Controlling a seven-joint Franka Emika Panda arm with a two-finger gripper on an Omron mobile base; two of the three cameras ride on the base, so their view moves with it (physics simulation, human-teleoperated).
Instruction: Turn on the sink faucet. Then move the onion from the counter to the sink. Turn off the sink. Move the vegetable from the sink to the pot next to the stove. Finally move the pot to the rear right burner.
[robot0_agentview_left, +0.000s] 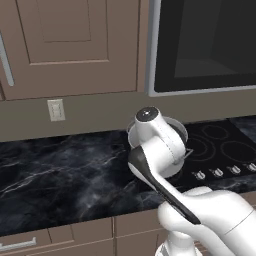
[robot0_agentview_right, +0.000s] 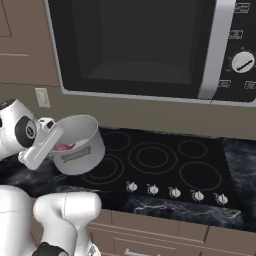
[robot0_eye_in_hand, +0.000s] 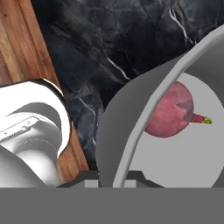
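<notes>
A grey metal pot (robot0_agentview_right: 80, 147) leans at the left edge of the black glass stove (robot0_agentview_right: 160, 172), over its front left ring. The reddish-pink onion (robot0_agentview_right: 63, 147) lies inside it, and it appears close up as the onion (robot0_eye_in_hand: 168, 111) against the pot's grey floor. My gripper (robot0_eye_in_hand: 114, 179) is shut on the pot's rim (robot0_eye_in_hand: 144, 118), one finger inside the wall and one outside. From the right base, the gripper (robot0_agentview_right: 54, 134) sits at the pot's left rim. In the left base view my arm hides most of the pot (robot0_agentview_left: 178, 124). I cannot tell whether the pot touches the glass.
The black marble counter (robot0_agentview_left: 60, 165) stretches to the left of the stove (robot0_agentview_left: 222, 145). Knobs (robot0_agentview_right: 175, 191) line the stove's front edge, and the rear right ring (robot0_agentview_right: 192, 148) is bare. A microwave (robot0_agentview_right: 140, 45) hangs low above the cooktop. A wall outlet (robot0_agentview_left: 56, 110) sits on the backsplash.
</notes>
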